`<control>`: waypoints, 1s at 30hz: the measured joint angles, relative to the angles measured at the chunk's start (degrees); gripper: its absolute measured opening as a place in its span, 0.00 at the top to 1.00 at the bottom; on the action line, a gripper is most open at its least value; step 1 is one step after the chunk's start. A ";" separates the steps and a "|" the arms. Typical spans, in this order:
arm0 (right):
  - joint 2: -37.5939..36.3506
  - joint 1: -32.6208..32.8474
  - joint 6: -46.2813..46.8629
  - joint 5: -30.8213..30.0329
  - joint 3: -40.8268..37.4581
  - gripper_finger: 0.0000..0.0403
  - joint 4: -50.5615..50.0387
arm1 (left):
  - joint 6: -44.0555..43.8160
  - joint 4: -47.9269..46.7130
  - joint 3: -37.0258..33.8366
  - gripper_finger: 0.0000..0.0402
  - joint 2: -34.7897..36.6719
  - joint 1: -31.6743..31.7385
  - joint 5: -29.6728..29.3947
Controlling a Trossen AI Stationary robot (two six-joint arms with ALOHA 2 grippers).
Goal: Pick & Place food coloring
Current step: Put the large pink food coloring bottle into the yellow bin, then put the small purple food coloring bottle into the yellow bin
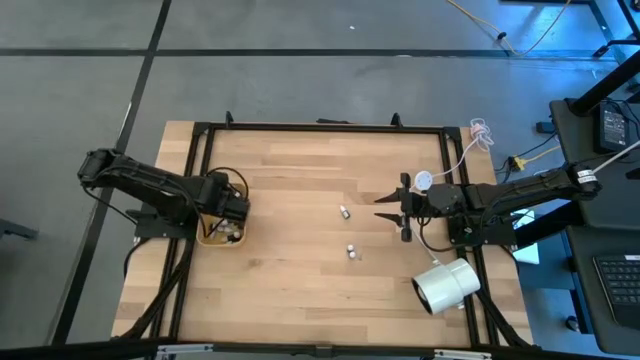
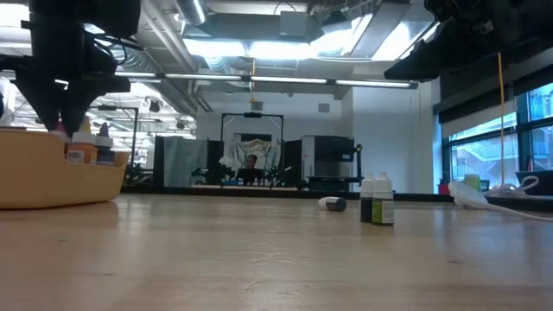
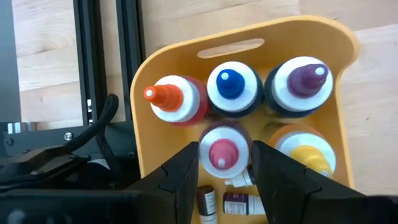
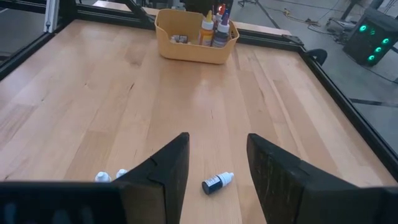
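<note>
Between the left gripper's [image 3: 225,180] dark fingers stands a pink-capped bottle [image 3: 222,151] of food coloring, upright in the yellow tray [image 3: 311,31]. The jaws bracket its cap with a sliver of gap on each side, so they look parted just off it rather than clamped; probably the bottle is set there to stand with the others. Beyond the fingertips, three more bottles fill the far row: orange-capped [image 3: 166,98], blue-capped [image 3: 231,84] and purple-capped [image 3: 305,79]. A yellow-capped one [image 3: 306,152] stands just beside the pink, and small ones lie on the tray floor under the fingers. These leave the withdrawal path clear.

The right gripper [image 1: 392,208] hovers over the table with its fingers apart, holding nothing. Ahead of it lies one dark bottle [image 4: 217,182] on its side, and a pair [image 2: 377,199] stands upright nearby, still to fetch. The white cylinder [image 1: 447,284] lies beside that arm, out of the way.
</note>
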State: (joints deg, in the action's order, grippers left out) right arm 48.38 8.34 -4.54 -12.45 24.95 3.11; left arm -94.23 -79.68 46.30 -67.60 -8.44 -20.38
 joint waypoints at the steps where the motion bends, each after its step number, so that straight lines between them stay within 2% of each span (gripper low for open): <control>1: 0.00 0.00 0.00 0.00 0.00 0.60 -0.02 | 0.45 -0.02 0.00 0.65 0.01 0.07 0.42; 8: 0.00 0.01 -0.07 -0.02 0.00 0.60 0.00 | 1.32 -4.46 1.90 0.64 0.01 0.06 1.68; 12: 0.00 0.00 0.16 -0.02 0.00 0.60 0.00 | 1.01 -9.94 5.30 0.64 0.01 0.03 -0.01; 15: 0.01 0.00 1.31 -0.01 0.00 0.60 0.03 | 1.75 -10.22 8.38 0.65 0.01 -0.28 -2.29; 19: 1.42 0.00 0.72 -0.02 0.00 0.60 1.30 | 6.91 -4.93 11.27 0.65 0.30 -3.62 -11.42; 27: 12.86 -0.10 -1.68 0.00 0.23 0.60 9.21 | 23.03 22.29 11.28 0.65 -0.70 -16.08 -33.73; 30: 18.80 -1.01 0.48 0.00 1.84 0.60 9.43 | 28.32 30.93 11.30 0.65 -2.49 -19.73 -39.92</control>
State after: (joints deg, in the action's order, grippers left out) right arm 67.18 7.34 -4.05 -12.45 26.79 12.54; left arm -65.91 -48.75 57.60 -70.09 -28.16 -60.30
